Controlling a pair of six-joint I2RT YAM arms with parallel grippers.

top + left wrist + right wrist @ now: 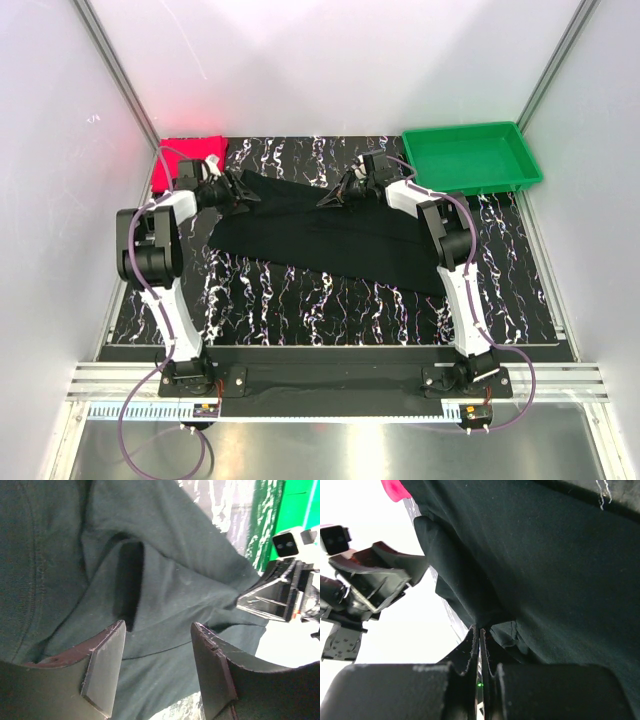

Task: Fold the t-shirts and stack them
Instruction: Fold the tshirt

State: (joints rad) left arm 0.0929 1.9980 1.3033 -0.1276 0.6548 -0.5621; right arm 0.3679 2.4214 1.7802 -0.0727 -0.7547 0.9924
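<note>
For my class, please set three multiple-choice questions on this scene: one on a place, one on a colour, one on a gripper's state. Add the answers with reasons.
1. Where is the rigid green plastic tray in the top view?
A. near left corner
B. far right corner
C. centre

2. What colour is the soft cloth t-shirt spread across the middle?
A. black
B. white
C. yellow

3. How is the right gripper?
A. wide open
B. shut on the t-shirt
C. holding the tray

Answers:
1 B, it lies at the top right.
2 A, dark cloth fills both wrist views.
3 B, its jaws meet on pinched cloth.
</note>
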